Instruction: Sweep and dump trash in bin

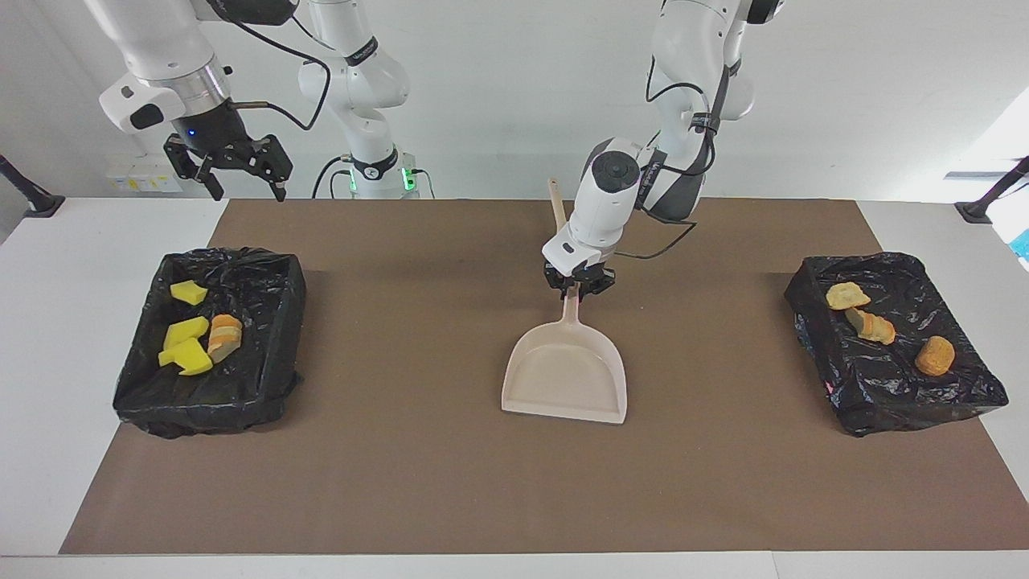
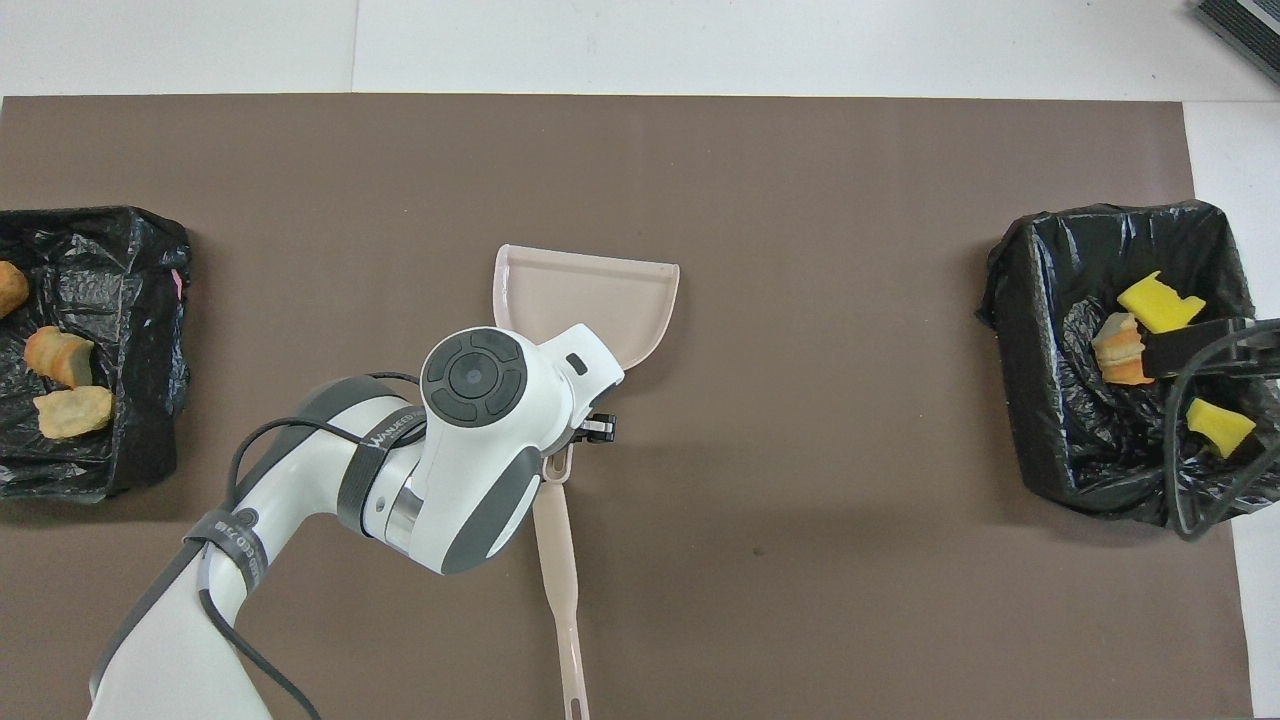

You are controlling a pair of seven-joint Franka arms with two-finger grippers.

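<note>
Dustpan [image 1: 565, 378] mid-mat [image 1: 402, 482], w/ left tool [image 1: 577, 287]

The left arm's wrist housing covers the left gripper [image 2: 590, 428] and most of the dustpan [image 2: 585, 300] handle from overhead. The brush [image 2: 560, 580] runs off the bottom edge below it; the bin [image 2: 60, 240] beside that arm is cut by the frame's edge.

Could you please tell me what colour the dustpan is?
The dustpan is pale beige, clearest in the facing view.
</note>
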